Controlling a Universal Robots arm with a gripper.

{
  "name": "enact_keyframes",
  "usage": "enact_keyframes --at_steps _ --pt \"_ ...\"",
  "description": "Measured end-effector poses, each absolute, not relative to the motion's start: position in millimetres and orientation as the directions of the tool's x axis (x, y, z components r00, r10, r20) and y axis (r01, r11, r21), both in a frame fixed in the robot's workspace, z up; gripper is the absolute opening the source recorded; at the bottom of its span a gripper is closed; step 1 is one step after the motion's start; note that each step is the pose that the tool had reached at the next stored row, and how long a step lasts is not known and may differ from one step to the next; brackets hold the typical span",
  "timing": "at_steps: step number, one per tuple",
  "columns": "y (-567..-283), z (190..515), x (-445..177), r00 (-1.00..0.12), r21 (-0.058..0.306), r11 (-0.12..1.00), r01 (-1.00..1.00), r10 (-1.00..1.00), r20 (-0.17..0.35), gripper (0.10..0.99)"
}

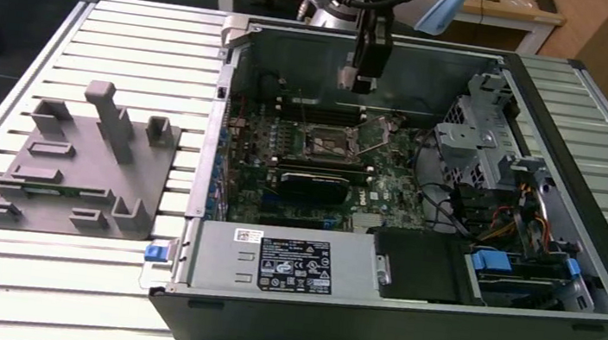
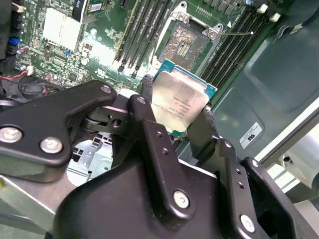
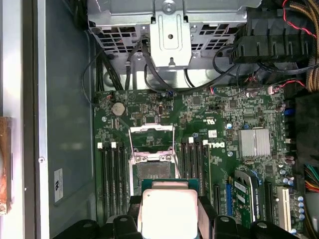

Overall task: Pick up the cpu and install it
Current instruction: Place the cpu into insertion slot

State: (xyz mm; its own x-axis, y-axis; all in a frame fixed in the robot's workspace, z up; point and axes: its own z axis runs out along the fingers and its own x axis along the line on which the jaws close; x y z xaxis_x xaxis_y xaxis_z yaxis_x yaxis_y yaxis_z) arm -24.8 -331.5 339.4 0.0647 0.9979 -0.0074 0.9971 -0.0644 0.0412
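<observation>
My gripper (image 2: 177, 113) is shut on the cpu (image 2: 179, 99), a flat square chip with a pale silvery top and a thin green rim, clamped by two opposite edges between black fingers (image 2: 145, 97). In the first wrist view the cpu (image 3: 168, 211) hangs above the motherboard, just short of the open socket (image 3: 152, 173), whose load plate (image 3: 152, 142) is raised. The socket (image 2: 187, 42) shows bare gold contacts. In the exterior view the gripper (image 1: 359, 79) hovers inside the open computer case (image 1: 400, 338), above and behind the socket (image 1: 325, 142).
Memory slots (image 3: 112, 174) flank the socket on both sides. A silver power-supply box (image 1: 292, 264) sits at the case's near edge, and a drive cage (image 1: 482, 140) with cables is at the exterior view's right. A grey fixture (image 1: 84, 165) lies on the slatted table (image 1: 134, 45).
</observation>
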Motion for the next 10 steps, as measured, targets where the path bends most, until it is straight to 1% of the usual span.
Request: enact_keyframes --at_steps 4,8,10 --pt "-329.1 332.1 -24.4 0.058 0.041 -0.057 0.998 0.998 -0.007 0.529" --pt "-329.1 325.2 -24.5 -0.013 0.041 0.013 0.999 1.0 -0.007 0.529" --pt "-328.9 321.6 -24.4 -0.023 0.041 0.023 0.999 1.0 -0.007 0.529"
